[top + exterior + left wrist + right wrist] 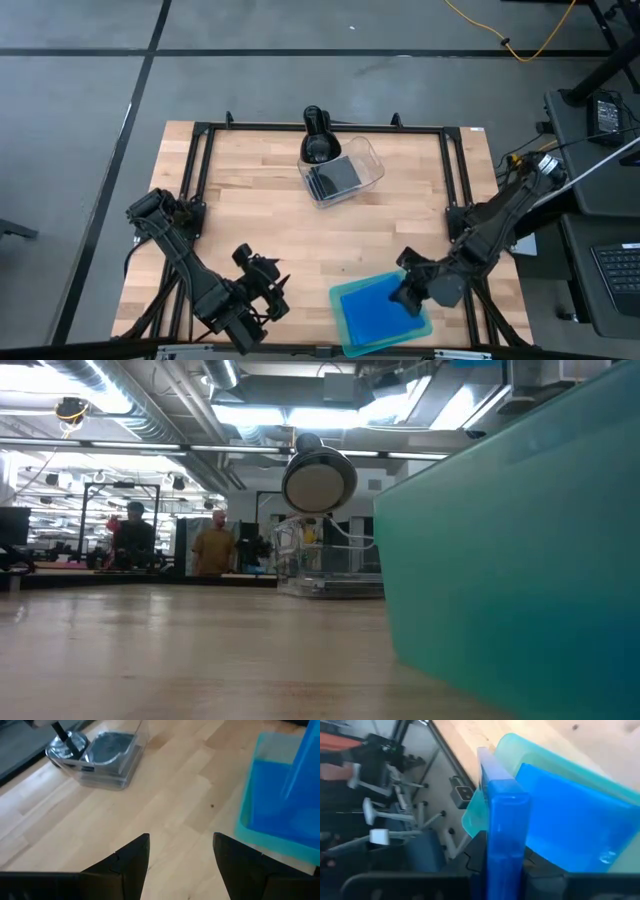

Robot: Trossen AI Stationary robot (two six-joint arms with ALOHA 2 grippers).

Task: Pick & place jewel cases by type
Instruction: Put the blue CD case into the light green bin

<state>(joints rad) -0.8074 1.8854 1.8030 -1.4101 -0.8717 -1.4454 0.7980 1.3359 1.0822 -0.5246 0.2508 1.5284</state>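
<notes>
The right gripper (pixel 408 297) is clamped on a blue case (pixel 506 835) over the teal tray (pixel 345 340); the left gripper (pixel 181 857) hangs beside the tray, open and empty.

Both arms are matte black and chunky, built from boxy jointed links with exposed dark cabling running along them. The left gripper (pixel 181 865) has two flat black wedge-shaped fingers (pixel 131 857) with angled tips. The right gripper (pixel 408 296) is the same dark plastic, with a rounded grey-black wrist housing behind it.
</notes>
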